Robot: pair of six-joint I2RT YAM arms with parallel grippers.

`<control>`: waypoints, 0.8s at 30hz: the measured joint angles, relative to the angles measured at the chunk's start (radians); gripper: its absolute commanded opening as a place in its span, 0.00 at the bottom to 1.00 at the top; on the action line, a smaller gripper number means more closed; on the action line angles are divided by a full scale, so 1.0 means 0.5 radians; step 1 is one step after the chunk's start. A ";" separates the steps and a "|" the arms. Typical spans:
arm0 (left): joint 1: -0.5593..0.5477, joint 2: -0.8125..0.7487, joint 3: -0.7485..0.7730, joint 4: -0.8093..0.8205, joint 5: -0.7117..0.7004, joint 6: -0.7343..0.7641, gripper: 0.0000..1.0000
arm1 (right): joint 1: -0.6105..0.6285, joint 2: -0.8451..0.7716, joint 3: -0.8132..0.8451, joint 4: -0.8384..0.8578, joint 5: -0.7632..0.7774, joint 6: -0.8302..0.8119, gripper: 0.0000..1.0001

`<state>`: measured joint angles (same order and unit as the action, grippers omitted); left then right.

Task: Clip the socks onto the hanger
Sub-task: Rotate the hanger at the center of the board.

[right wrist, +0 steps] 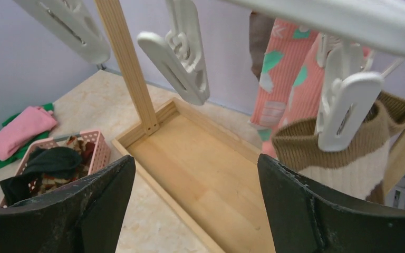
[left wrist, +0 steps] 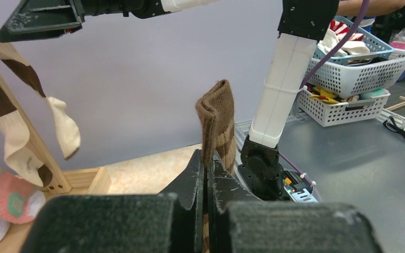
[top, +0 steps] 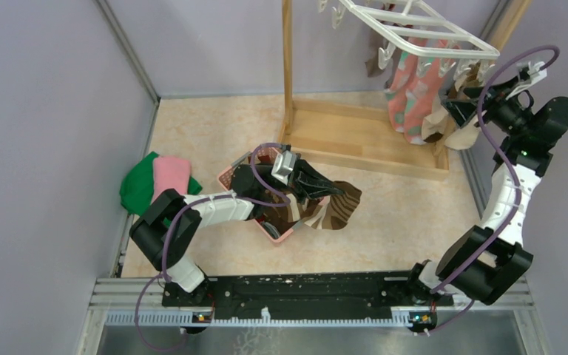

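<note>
With a brown striped sock [left wrist: 219, 116] pinched in the closed left fingers [left wrist: 190, 184] over the pink basket's [right wrist: 99, 153] edge and the right fingers [right wrist: 84, 211] spread empty beneath the hanger [top: 421, 29], the thin edge grip could let it slip before clipping.

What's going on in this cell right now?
Two arms are clipping socks onto a white drying hanger. The left gripper is shut on a brown-and-cream striped sock at the pink basket. The right gripper is open up at the hanger, facing a brown-and-cream clipped sock held by a white clip. Pink patterned socks hang beside it.
</note>
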<state>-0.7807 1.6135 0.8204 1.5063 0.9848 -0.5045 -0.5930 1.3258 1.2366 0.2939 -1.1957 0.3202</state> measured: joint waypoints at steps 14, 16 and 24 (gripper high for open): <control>0.000 0.029 0.001 0.004 0.005 0.014 0.00 | -0.128 -0.348 -0.211 -0.877 -0.231 -0.694 0.87; 0.000 0.050 0.001 0.002 0.005 0.014 0.00 | -0.128 -0.382 -0.212 -1.028 -0.267 -0.837 0.87; -0.001 0.076 0.021 0.002 -0.033 0.042 0.00 | -0.118 -0.478 -0.276 -1.849 -0.434 -1.660 0.87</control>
<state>-0.7811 1.6512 0.8310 1.5074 0.9684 -0.4835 -0.6521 1.0870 1.0985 -0.6308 -1.4128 -0.5098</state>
